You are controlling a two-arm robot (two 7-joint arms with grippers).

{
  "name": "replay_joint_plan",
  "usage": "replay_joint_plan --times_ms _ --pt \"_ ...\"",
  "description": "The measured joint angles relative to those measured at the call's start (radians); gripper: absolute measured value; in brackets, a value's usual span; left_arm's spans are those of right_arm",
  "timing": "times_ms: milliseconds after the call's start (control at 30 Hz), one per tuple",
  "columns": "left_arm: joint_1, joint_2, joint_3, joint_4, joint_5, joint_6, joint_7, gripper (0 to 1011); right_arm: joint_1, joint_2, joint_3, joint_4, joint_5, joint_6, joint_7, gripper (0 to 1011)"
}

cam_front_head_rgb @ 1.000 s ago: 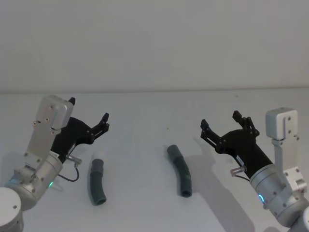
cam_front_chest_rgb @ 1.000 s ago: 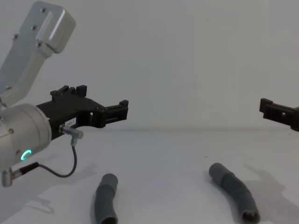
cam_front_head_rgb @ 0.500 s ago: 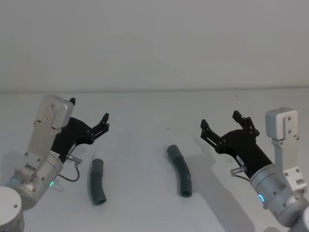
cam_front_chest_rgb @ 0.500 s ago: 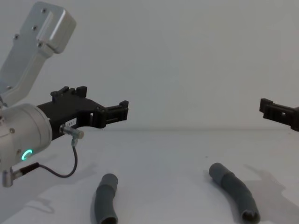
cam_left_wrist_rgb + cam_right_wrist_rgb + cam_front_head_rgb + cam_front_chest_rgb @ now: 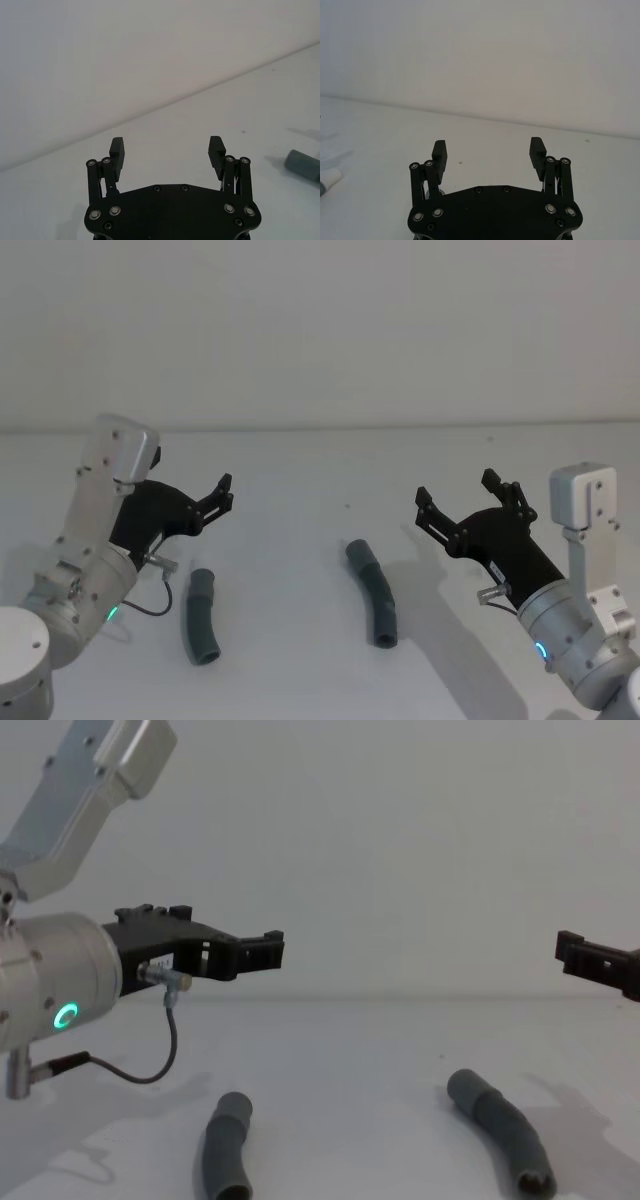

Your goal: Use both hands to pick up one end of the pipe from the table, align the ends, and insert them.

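While neither piece is yet grasped, the left jaws and right jaws hang wide open and empty above the matte white worktop (image 5: 300, 470), neither yet poised over its own target: the short left pipe piece (image 5: 200, 618) and the longer curved right pipe piece (image 5: 373, 592), dark-grey, ribbed, lying well apart.

There's a plain white wall (image 5: 320, 330) at the back, spanning the whole head view, bare and evenly lit, its bottom edge running level from side to side. Just below that edge on the right sits a tiny dark speck (image 5: 490, 437), and lower down, near the middle, another speck (image 5: 347, 505).
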Motion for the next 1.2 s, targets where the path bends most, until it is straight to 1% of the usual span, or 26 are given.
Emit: replay_joint_plan --times_ms 33,67,100,133,233,267,333,367,433,467,567,600,767,967,1100,1133,1200 --pt "0.001 0.0 -0.001 -0.009 -0.001 0.015 0.002 1001 0.0 0.0 0.0 0.0 0.0 0.0 0.0 1003" --pt "0.005 0.001 -0.002 -0.031 -0.005 0.048 0.006 1001 0.0 0.0 0.0 0.0 0.0 0.0 0.0 1003" --pt "0.007 0.001 -0.003 -0.041 -0.005 0.057 0.007 1001 0.0 0.0 0.0 0.0 0.0 0.0 0.0 1003" --pt "0.011 0.003 -0.004 -0.06 -0.009 0.091 0.01 1001 0.0 0.0 0.0 0.0 0.0 0.0 0.0 1003" --pt "0.017 0.007 -0.007 -0.095 -0.013 0.136 0.013 1001 0.0 0.0 0.0 0.0 0.0 0.0 0.0 1003" --pt "0.021 0.01 -0.008 -0.115 -0.016 0.17 0.016 1001 0.0 0.0 0.0 0.0 0.0 0.0 0.0 1003" --pt "0.026 0.013 -0.011 -0.139 -0.02 0.204 0.017 1001 0.0 0.0 0.0 0.0 0.0 0.0 0.0 1003" --pt "0.031 0.016 -0.013 -0.159 -0.023 0.233 0.019 1001 0.0 0.0 0.0 0.0 0.0 0.0 0.0 1003" --pt "0.037 0.019 -0.016 -0.182 -0.027 0.263 0.021 1001 0.0 0.0 0.0 0.0 0.0 0.0 0.0 1003" --pt "0.044 0.022 -0.018 -0.201 -0.03 0.292 0.023 1001 0.0 0.0 0.0 0.0 0.0 0.0 0.0 1003" --pt "0.054 0.025 -0.023 -0.229 -0.036 0.338 0.027 1001 0.0 0.0 0.0 0.0 0.0 0.0 0.0 1003" --pt "0.061 0.027 -0.026 -0.246 -0.04 0.365 0.03 1001 0.0 0.0 0.0 0.0 0.0 0.0 0.0 1003" --pt "0.091 0.031 -0.038 -0.305 -0.052 0.448 0.039 1001 0.0 0.0 0.0 0.0 0.0 0.0 0.0 1003" --pt "0.119 0.027 -0.048 -0.342 -0.063 0.511 0.049 1001 0.0 0.0 0.0 0.0 0.0 0.0 0.0 1003" --pt "0.14 0.011 -0.056 -0.363 -0.069 0.549 0.063 1001 0.0 0.0 0.0 0.0 0.0 0.0 0.0 1003" --pt "0.14 0.011 -0.056 -0.363 -0.069 0.549 0.063 1001 0.0 0.0 0.0 0.0 0.0 0.0 0.0 1003" --pt "0.149 -0.001 -0.061 -0.369 -0.072 0.565 0.073 1001 0.0 0.0 0.0 0.0 0.0 0.0 0.0 1004"
